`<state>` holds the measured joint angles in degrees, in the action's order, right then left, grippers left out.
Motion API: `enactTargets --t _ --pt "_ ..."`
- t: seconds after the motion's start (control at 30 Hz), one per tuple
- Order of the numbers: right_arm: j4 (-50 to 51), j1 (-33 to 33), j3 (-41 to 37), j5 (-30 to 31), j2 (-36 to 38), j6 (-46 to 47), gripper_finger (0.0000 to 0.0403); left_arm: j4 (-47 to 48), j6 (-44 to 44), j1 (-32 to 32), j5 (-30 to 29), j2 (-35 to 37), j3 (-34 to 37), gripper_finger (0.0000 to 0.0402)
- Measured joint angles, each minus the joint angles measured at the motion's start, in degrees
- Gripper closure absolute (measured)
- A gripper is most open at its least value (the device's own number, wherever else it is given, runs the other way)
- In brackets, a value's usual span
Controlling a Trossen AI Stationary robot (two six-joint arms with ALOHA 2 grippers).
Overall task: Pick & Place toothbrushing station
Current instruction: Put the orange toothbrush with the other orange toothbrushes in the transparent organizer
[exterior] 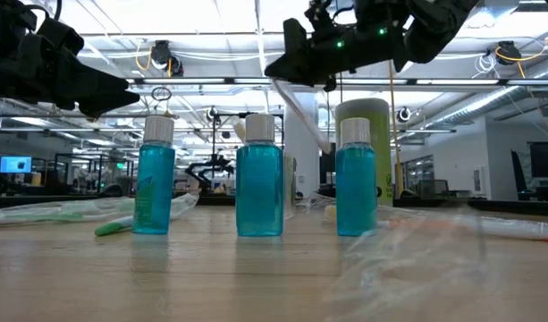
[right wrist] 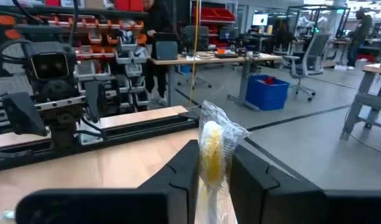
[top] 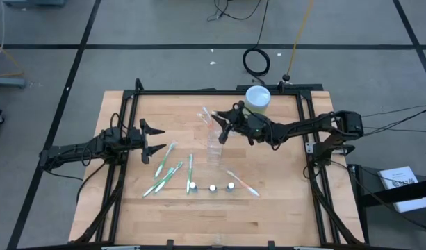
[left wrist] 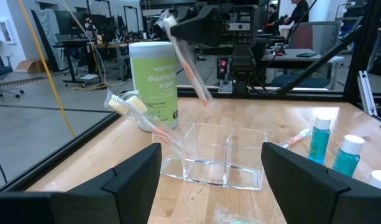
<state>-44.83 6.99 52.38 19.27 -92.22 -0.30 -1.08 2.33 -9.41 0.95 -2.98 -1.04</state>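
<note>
My right gripper (top: 221,126) is shut on a wrapped orange-white toothbrush (left wrist: 190,62), held high above a clear plastic organiser (top: 214,147) at mid-table. Two other wrapped toothbrushes lean with their lower ends in the organiser. My left gripper (top: 162,139) is open and empty at the table's left, facing the organiser (left wrist: 215,155). Several green-white toothbrushes (top: 165,168) and one orange-white toothbrush (top: 242,182) lie flat on the table. Three small blue bottles with white caps (top: 213,187) stand upright in a row near the front. My right gripper pinches the wrapped toothbrush near its head end (right wrist: 212,158) between its two fingers. The wrapped head (right wrist: 216,132) sticks out past the fingertips. The handle (left wrist: 199,87) hangs slanting down below the gripper, clear of the table and the organiser.
A lime-green wipes canister with a white lid (top: 257,98) stands at the far edge, right behind my right gripper. A black frame (top: 199,92) runs along the table's sides. Bare wood lies at the near left and right.
</note>
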Motion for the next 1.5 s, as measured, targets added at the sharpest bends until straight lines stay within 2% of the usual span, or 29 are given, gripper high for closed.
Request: enactTargets --t 0.13,0.53,0.97,1.5 --pt "-5.0 1.0 0.0 -1.6 0.1 0.0 0.0344 0.0 0.0 0.0 0.0 0.0 0.0 0.0117" --pt "-11.6 2.4 0.0 -1.6 -0.1 0.0 0.0344 0.0 0.0 0.0 0.0 0.0 0.0 0.0117" --pt "-32.8 4.0 0.4 -3.0 -13.2 -3.4 0.0344 0.0 0.0 0.0 0.0 0.0 0.0 0.0117" --pt "-32.4 5.5 0.5 -3.0 -18.4 0.0 0.0344 0.0 0.0 0.0 0.0 0.0 0.0 0.0117"
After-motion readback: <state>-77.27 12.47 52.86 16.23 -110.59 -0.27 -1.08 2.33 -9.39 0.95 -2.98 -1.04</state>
